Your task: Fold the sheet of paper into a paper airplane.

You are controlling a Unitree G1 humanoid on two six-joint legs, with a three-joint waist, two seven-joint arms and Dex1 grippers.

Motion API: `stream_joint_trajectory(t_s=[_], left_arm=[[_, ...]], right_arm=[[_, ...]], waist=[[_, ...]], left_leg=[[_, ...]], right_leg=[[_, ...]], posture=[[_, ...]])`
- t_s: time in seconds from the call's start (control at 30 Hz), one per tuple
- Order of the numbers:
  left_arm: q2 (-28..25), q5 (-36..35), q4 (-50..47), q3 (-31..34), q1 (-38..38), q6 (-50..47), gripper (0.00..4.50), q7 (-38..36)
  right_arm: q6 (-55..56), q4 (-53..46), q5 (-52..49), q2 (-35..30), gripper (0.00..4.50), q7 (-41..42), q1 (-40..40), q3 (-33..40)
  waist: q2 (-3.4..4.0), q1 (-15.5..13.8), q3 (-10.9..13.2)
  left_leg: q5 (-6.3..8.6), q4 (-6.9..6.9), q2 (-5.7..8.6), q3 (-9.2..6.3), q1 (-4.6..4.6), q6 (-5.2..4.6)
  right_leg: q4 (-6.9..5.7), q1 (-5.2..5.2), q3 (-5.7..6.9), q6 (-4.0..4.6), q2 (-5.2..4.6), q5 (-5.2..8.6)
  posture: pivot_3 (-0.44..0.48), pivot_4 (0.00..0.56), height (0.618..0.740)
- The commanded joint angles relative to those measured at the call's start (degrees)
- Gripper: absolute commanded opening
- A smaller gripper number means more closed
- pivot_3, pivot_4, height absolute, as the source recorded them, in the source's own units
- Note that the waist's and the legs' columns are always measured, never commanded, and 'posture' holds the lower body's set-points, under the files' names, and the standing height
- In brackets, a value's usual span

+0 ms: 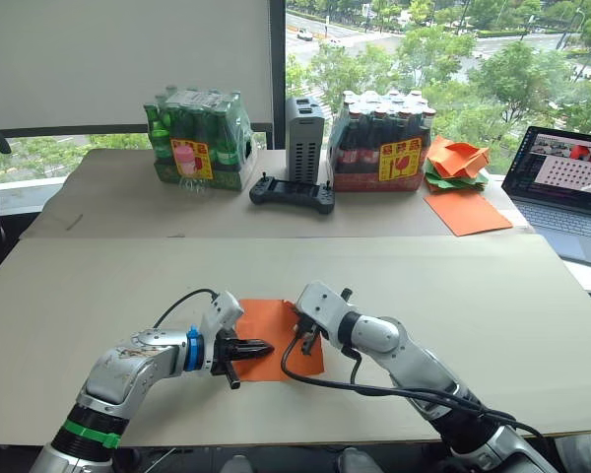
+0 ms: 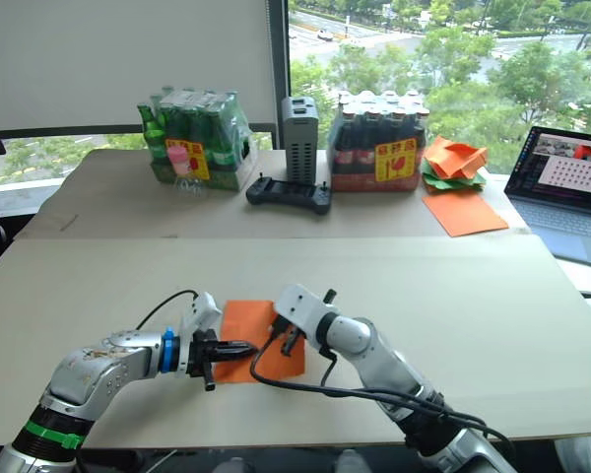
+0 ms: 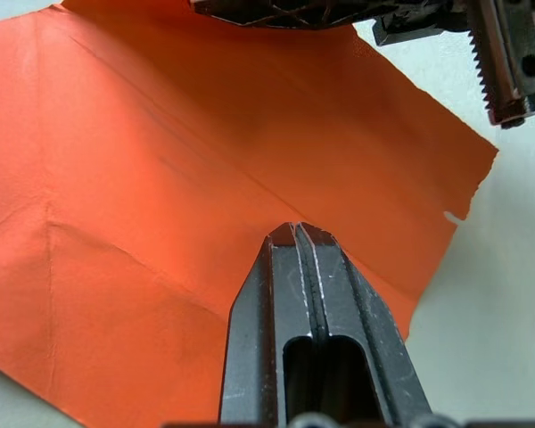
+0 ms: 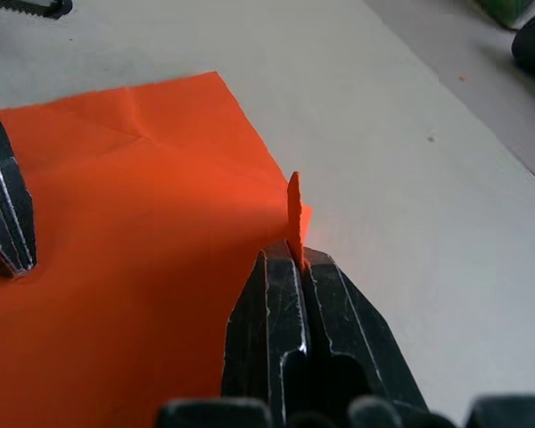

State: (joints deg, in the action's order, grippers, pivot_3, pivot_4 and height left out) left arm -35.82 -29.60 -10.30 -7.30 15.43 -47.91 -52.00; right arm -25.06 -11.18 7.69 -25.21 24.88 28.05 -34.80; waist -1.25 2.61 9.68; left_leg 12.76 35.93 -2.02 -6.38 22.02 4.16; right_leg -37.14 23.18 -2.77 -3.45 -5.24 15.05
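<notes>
The sheet of paper [image 1: 267, 323], bright orange with crease lines, lies flat on the near table between my two arms. My left gripper [image 1: 263, 348] is shut and its tip rests on the sheet's middle [image 3: 160, 169], with nothing between the fingers. My right gripper [image 1: 305, 342] is shut on the sheet's far edge, and a small lip of orange paper [image 4: 293, 209] stands up between its fingers. The rest of the sheet [image 4: 134, 223] stays flat. One left finger [image 4: 4, 218] shows beside it in the right wrist view.
On the far table stand a green bottle pack [image 1: 199, 138], a grey box [image 1: 304, 138], a black controller [image 1: 293, 193] and a dark bottle pack [image 1: 382, 143]. A heap of crumpled papers [image 1: 456, 161], a larger orange sheet [image 1: 467, 211] and a laptop [image 1: 569, 182] sit at the right.
</notes>
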Motion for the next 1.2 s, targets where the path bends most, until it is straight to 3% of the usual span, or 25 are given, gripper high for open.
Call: stream_joint_trajectory(t_s=[0.03, 0.33, 0.73, 0.93, 1.2], left_arm=[[-0.12, 0.15, 0.15, 0.95, 0.67, -0.4, 0.0, 0.85], [1.94, -2.61, 3.69, 6.74, 4.93, -2.45, 0.0, 3.55], [8.51, -7.01, 4.57, 12.21, 13.66, -9.09, 0.0, 10.96], [9.16, -8.7, 4.87, 13.88, 18.59, -10.23, 0.0, 12.58], [7.33, -5.53, 5.85, 8.15, 22.53, -7.96, 0.0, 10.15]], right_arm=[[7.31, 1.7, 8.33, -1.89, 0.05, 1.28, 2.69, -3.07], [17.21, 6.68, 19.09, -4.39, 0.05, 7.95, 5.35, -5.62], [21.35, 9.46, 22.48, -2.56, 0.05, 13.59, 5.07, -3.57], [22.29, 9.82, 23.25, -1.92, 0.05, 14.35, 4.34, -2.33], [22.29, 9.39, 23.89, -0.58, 0.05, 14.79, 3.2, -1.17]], waist=[[0.0, -0.01, 0.0], [-0.02, -0.05, 0.01], [-0.05, 0.01, -0.02], [-0.05, 0.07, -0.02], [-0.06, 0.13, -0.02]], left_leg=[[0.0, 0.0, 0.0, 0.0, 0.0, 0.0], [0.0, 0.05, 0.01, 0.0, 0.03, 0.0], [-0.01, 0.09, 0.02, 0.0, 0.0, 0.01], [-0.02, 0.08, 0.02, 0.0, 0.0, 0.03], [-0.04, 0.08, 0.03, 0.0, -0.02, 0.07]], right_leg=[[0.0, 0.0, 0.0, 0.0, 0.0, 0.0], [0.0, -0.01, 0.01, 0.0, -0.01, 0.0], [-0.01, -0.06, 0.02, 0.0, -0.02, 0.0], [-0.01, -0.06, 0.02, 0.0, -0.02, 0.0], [0.0, -0.07, 0.01, -0.01, -0.02, -0.01]], posture=[[0.0, 0.15, 0.74], [0.0, 0.15, 0.74], [0.0, 0.15, 0.74], [0.0, 0.15, 0.74], [0.0, 0.15, 0.74]])
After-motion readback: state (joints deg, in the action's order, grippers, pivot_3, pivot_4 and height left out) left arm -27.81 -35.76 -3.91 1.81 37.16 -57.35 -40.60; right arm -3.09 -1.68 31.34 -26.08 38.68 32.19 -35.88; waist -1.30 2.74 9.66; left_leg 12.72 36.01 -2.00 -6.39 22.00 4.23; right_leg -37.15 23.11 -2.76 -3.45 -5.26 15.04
